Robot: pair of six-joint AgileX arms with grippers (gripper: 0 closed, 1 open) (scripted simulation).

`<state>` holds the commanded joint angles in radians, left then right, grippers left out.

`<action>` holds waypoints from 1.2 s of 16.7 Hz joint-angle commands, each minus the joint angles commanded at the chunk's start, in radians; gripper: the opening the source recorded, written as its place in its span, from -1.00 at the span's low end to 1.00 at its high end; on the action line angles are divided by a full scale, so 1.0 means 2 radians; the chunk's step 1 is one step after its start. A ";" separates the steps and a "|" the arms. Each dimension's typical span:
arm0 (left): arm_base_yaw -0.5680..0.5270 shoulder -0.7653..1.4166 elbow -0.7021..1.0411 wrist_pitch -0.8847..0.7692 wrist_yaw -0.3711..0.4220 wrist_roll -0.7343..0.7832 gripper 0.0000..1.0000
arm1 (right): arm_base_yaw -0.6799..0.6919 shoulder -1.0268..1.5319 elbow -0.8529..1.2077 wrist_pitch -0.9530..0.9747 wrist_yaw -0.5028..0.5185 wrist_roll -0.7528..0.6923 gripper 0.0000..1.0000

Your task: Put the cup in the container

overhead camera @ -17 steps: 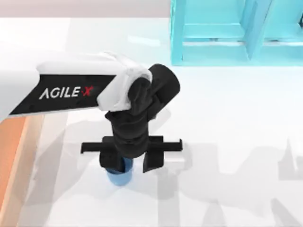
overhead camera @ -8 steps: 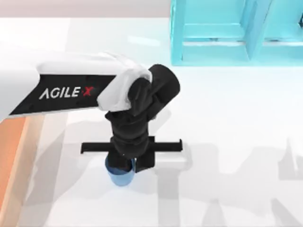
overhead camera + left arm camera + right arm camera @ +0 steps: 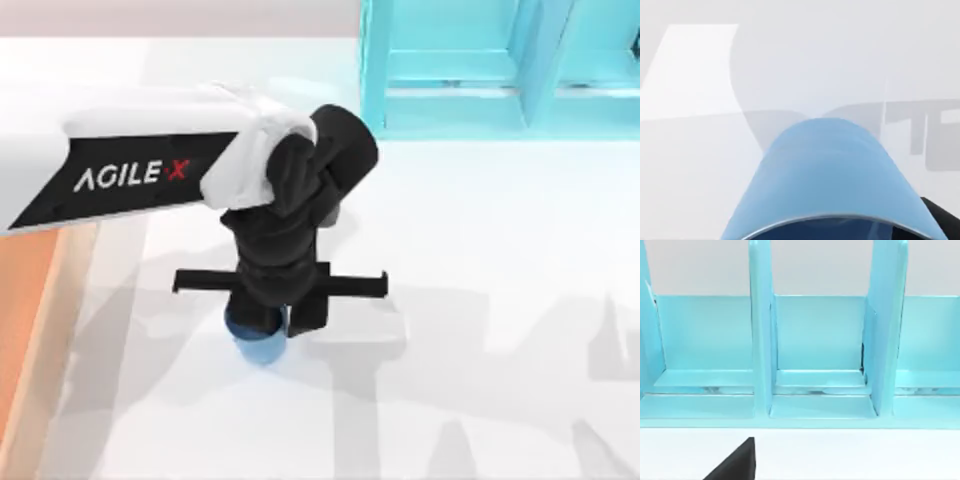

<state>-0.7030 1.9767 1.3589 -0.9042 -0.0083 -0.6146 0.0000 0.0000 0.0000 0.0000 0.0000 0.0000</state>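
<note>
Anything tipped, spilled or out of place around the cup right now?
Nothing stands out. The blue cup is held rim-up between the fingers of the left end effector, just above the white table. The container lies at the table's left edge, the cyan cabinet at the far edge.

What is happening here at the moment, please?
The left gripper is closed on the blue cup, gripping it at the rim near the middle of the white table. The orange-brown container waits at the table's left edge, so the cup is not yet in it. A cyan cabinet stands at the back. The right arm is parked, its wrist camera facing the cabinet.
</note>
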 joint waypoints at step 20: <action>0.432 -0.101 0.117 -0.247 -0.002 0.406 -1.00 | 0.000 0.000 0.000 0.000 0.000 0.000 1.00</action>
<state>0.1603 1.7748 1.5919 -1.3982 -0.0130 0.1982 0.0000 0.0000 0.0000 0.0000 0.0000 0.0000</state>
